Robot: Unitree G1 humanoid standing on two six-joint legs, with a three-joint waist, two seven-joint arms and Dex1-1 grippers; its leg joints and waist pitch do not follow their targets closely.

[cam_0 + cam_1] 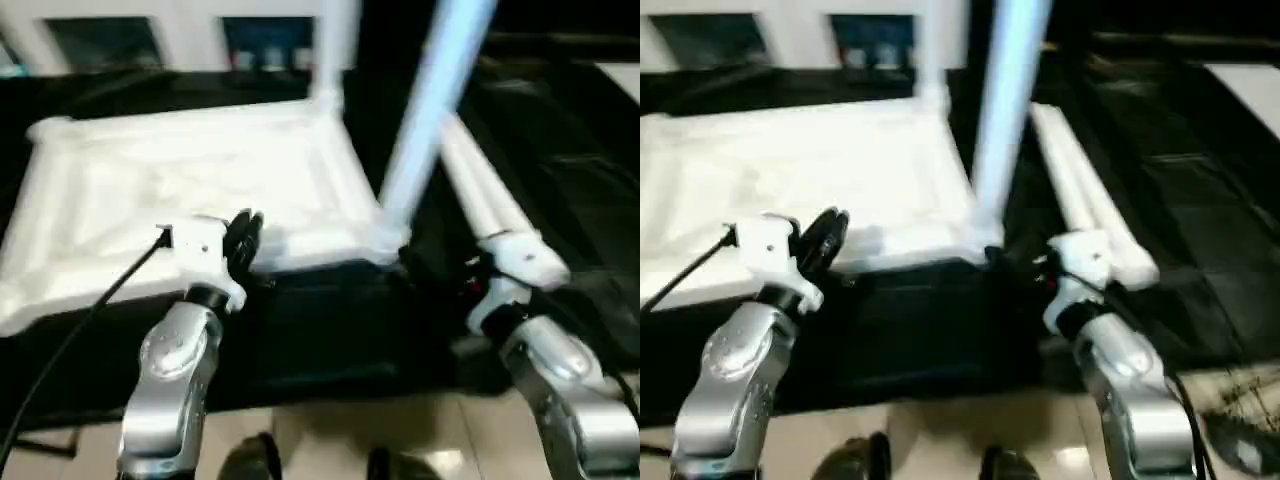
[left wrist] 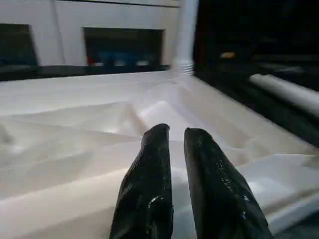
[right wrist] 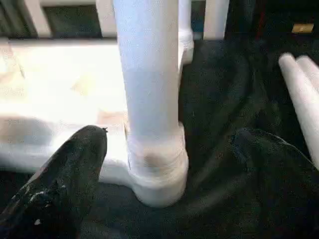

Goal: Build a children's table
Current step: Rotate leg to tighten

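The white tabletop (image 1: 150, 190) lies upside down on a black cloth, ribbed underside up. One white leg (image 1: 430, 110) stands in the near right corner socket (image 3: 159, 174). A second leg (image 1: 335, 40) stands in the far right corner. Two loose legs (image 1: 480, 190) lie side by side on the cloth to the right. My left gripper (image 2: 177, 132) hovers over the tabletop's near edge, open by a narrow gap with nothing between its fingers. My right gripper (image 3: 169, 135) is wide open, one finger on each side of the near right leg's base without touching it.
A white cabinet (image 1: 190, 40) with dark openings stands behind the tabletop. The black cloth (image 1: 330, 330) covers the work area, with pale floor (image 1: 330, 430) in front of it. A black cable (image 1: 90, 310) trails from my left wrist.
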